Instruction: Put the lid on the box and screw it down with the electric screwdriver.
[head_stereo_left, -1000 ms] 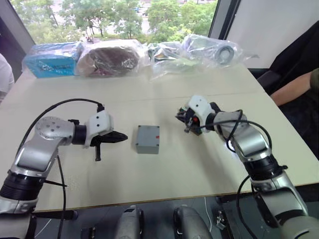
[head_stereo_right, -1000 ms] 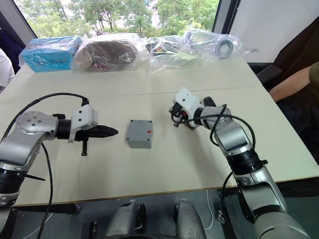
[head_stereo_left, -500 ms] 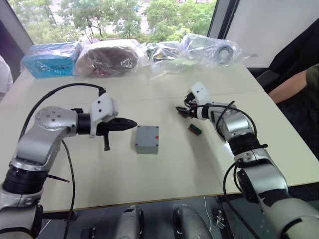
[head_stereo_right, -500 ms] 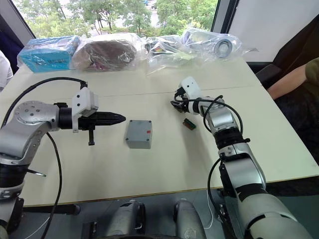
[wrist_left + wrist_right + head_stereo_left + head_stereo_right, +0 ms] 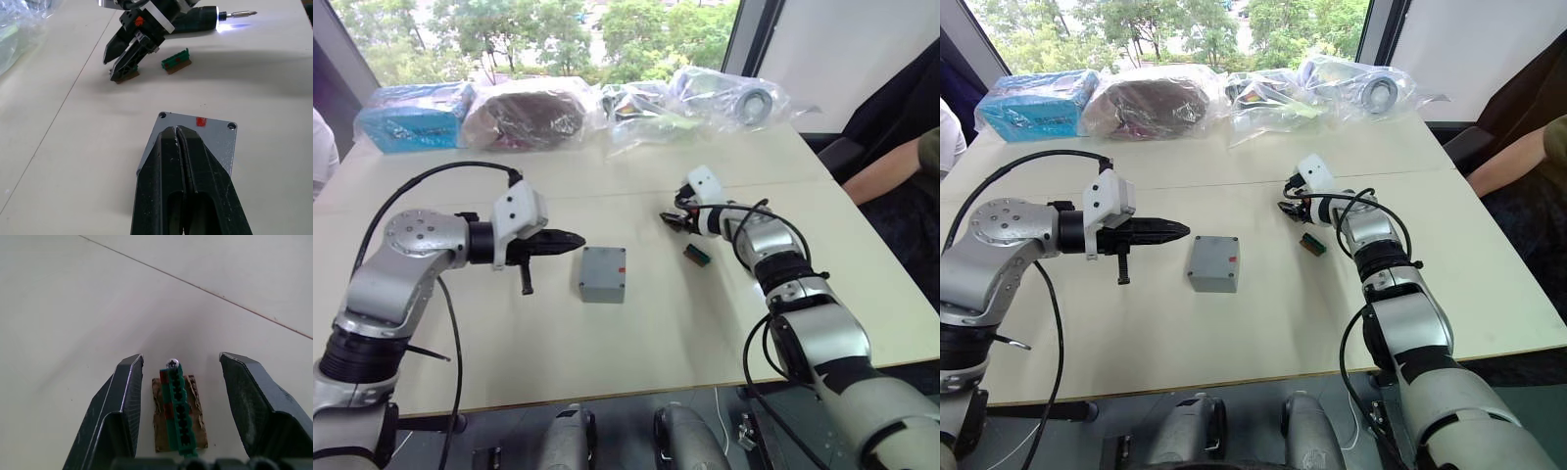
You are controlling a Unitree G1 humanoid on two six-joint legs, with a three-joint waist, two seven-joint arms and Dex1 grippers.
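Low, right tool spread, straddling green block

Silver metal arm links with black joints; a white housing sits behind each black two-fingered tool. Black cables loop along both arms.

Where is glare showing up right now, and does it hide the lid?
Left wrist view: the lit tip of the electric screwdriver throws a white glare patch on the table beside its bit; the lid is evenly lit. Left eye view: the plastic bags glint under the window.
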